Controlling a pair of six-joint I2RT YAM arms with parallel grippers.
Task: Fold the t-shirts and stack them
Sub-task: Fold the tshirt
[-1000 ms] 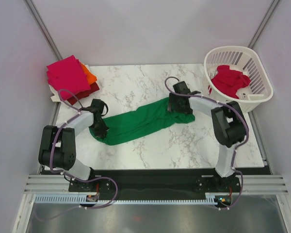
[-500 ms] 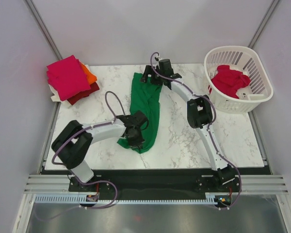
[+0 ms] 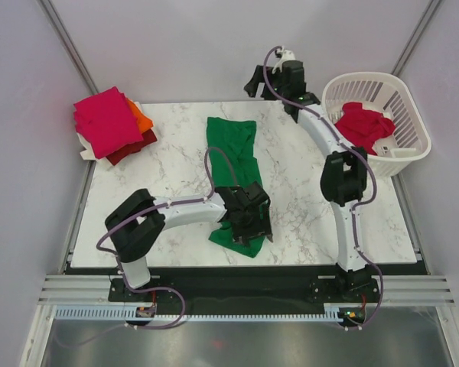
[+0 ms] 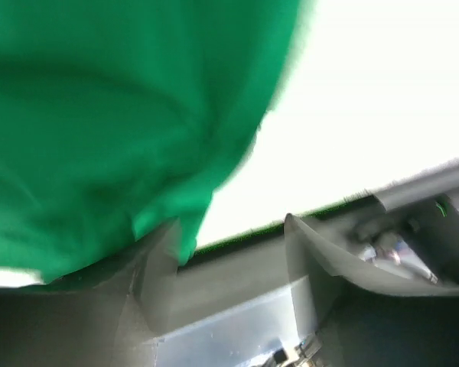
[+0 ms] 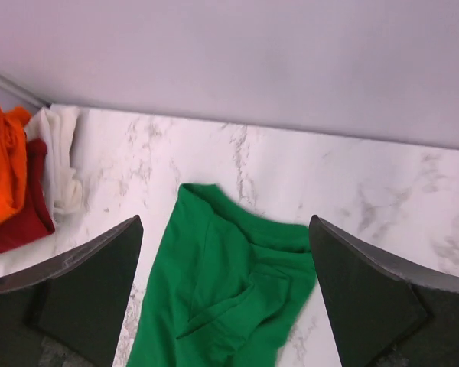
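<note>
1. Folded t-shirts (image 3: 107, 122), at 10 o'clock on the worktop (image 3: 176, 138): a magenta-pink one lies on top, with an orange and a dark red one below it. The edges are loosely aligned.
2. Green t-shirt (image 3: 231, 149), at the centre. It lies flat as a long, narrow, rumpled band running from 12 o'clock towards 6 o'clock. In the right wrist view, soft creases show at its far end. Judged from this, the cloth is light, limp and not fragile. It has no stiffness of its own, so it will likely sag and bunch wherever it is lifted unsupported. The best places to take hold are probably the two corners of one end, pinching all layers together at the edge.
3. Left hand (image 3: 249, 220), at 6 o'clock, over the near end of the green t-shirt. In the blurred left wrist view its fingers (image 4: 162, 264) stand apart. The cloth's edge brushes one finger, and nothing shows in the gap between them.
4. Right hand (image 3: 268, 79), raised above the far edge at 12 o'clock. It is spread wide, holds nothing, and is well apart from the cloth.
5. Laundry basket (image 3: 409, 115), at 2 o'clock. It is white and slatted and holds a crumpled red t-shirt (image 3: 361, 126), not yet folded. It will probably handle like the green one, and an exposed fold on top seems the easiest place to pinch.
</note>
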